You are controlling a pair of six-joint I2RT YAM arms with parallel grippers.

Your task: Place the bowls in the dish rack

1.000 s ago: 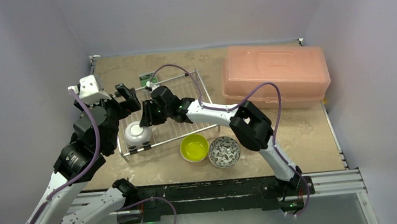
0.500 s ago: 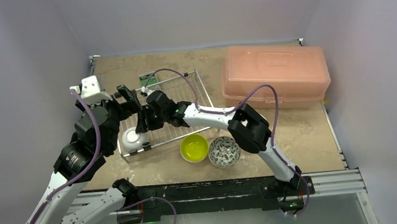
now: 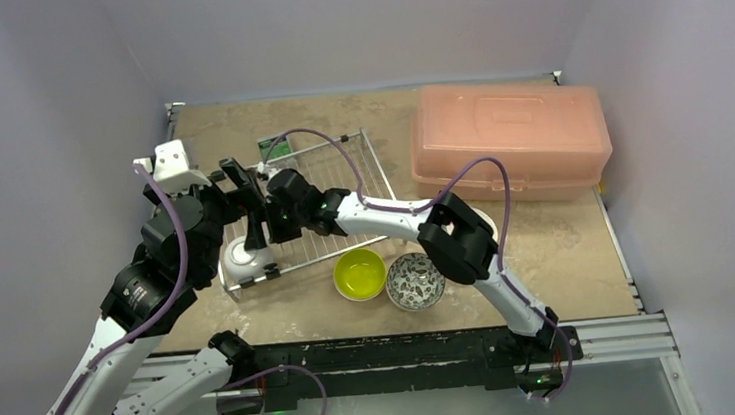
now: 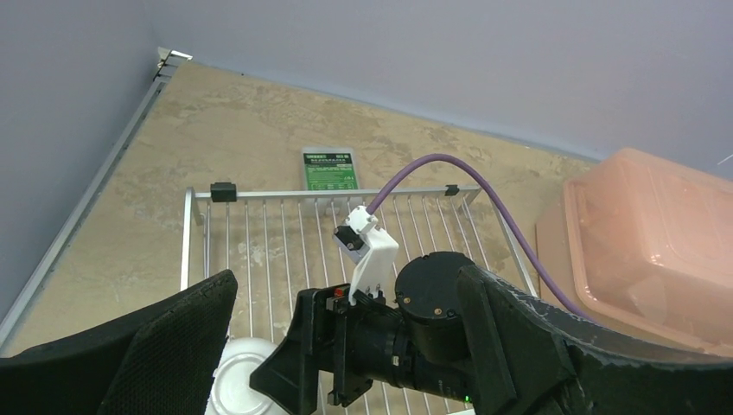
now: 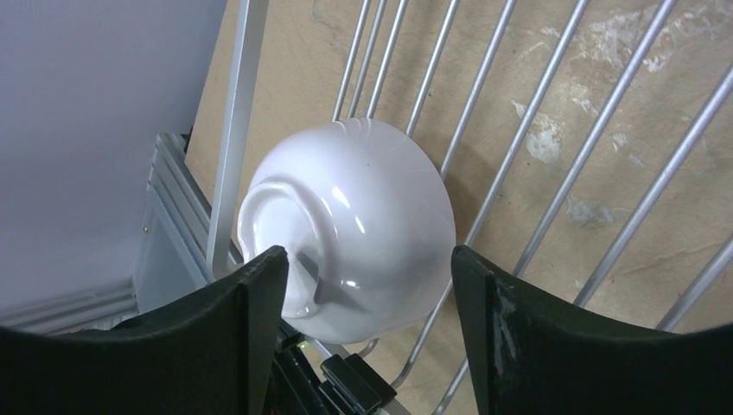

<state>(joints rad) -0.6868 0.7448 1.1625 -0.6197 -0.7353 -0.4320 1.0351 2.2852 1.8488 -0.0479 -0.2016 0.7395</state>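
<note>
Lift right gripper point(image 5: 367, 259), jaws spread either side of white bowl point(image 5: 354, 216) lying upside down in near-left corner of dish rack point(image 5: 238, 130), straight up without clipping its foot or the wires, and hold left gripper point(image 4: 346, 281), gaping empty, clear of that path.

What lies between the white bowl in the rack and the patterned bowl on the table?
The lime-green bowl, on the table beside the dish rack; the top view shows it.
</note>
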